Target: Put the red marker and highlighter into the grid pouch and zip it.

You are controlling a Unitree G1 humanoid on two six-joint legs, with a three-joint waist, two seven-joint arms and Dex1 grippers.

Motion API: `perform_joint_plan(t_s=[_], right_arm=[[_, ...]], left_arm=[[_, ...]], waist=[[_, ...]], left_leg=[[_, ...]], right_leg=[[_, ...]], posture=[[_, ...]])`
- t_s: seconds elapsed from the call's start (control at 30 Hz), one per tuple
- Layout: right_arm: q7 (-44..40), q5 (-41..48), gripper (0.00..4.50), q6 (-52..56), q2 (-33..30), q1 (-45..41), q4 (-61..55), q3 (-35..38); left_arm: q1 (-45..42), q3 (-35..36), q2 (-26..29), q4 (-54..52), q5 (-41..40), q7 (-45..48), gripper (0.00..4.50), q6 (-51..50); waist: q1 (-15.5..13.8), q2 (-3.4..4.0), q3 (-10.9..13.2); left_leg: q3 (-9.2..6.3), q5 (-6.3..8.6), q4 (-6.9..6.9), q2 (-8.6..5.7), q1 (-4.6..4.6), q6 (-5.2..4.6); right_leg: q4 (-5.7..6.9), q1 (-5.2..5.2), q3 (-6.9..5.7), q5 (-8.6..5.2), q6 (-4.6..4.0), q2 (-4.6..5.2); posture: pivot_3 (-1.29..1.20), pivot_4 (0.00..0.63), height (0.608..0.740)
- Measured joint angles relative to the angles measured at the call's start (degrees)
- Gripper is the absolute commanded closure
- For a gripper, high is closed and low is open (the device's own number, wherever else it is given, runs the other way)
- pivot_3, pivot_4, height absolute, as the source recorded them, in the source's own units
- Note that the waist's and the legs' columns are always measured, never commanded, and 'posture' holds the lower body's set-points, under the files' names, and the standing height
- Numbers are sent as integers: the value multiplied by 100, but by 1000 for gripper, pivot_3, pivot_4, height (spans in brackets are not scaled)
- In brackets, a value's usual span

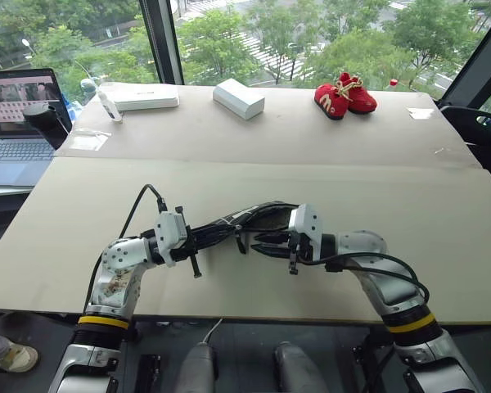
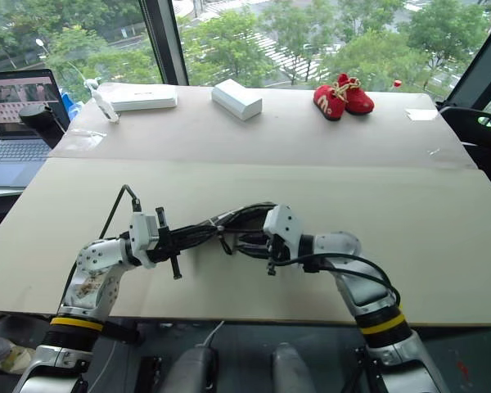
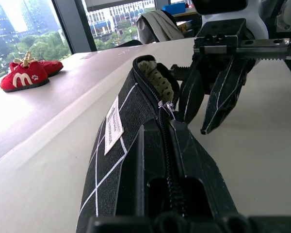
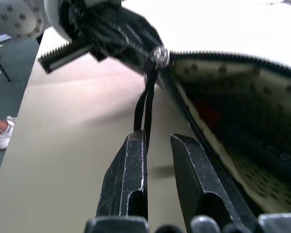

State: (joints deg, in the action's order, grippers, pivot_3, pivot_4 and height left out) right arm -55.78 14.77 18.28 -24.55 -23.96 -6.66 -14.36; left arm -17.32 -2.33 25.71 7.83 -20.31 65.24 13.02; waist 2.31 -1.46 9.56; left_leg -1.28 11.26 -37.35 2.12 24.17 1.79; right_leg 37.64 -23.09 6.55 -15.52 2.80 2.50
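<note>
Near the front edge of the table [image 1: 442, 213], the grid pouch [image 3: 136, 126] hangs between the two hands, its mouth unzipped. The left hand [image 1: 198, 246] is clamped on one end of the pouch. The right hand [image 4: 157, 141] has its fingers slightly apart, with the pull cord [image 4: 146, 109] beside one finger and not pinched. Something red shows inside, probably the red marker [image 4: 206, 114]. The fabric looks soft and light, so it would likely buckle unless held taut. The thin cord seems the best place to grip, though it may slip out.
</note>
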Motion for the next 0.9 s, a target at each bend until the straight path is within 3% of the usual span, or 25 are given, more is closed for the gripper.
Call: perform_joint_plan(t_s=[0.53,0.67,0.9], right_arm=[[86,-59,3489,95,411,-290,173,-311],[71,-56,4467,96,460,-377,226,-335],[-158,8,4467,191,279,-373,222,-307]], left_arm=[[-1,-16,-80,156,15,5,4500,154],[0,-16,-84,196,21,11,4500,182],[-1,-15,-83,226,45,48,4500,217]], waist=[[14,0,0],[5,0,0],[11,0,0]], left_leg=[[-2,0,0,0,1,0],[-3,0,0,0,1,0],[-3,0,0,1,1,0]], right_leg=[[1,-1,-2,0,0,0],[0,-1,-3,0,0,0],[1,-1,-3,0,0,0]], posture=[[0,150,730],[0,150,730],[0,150,730]])
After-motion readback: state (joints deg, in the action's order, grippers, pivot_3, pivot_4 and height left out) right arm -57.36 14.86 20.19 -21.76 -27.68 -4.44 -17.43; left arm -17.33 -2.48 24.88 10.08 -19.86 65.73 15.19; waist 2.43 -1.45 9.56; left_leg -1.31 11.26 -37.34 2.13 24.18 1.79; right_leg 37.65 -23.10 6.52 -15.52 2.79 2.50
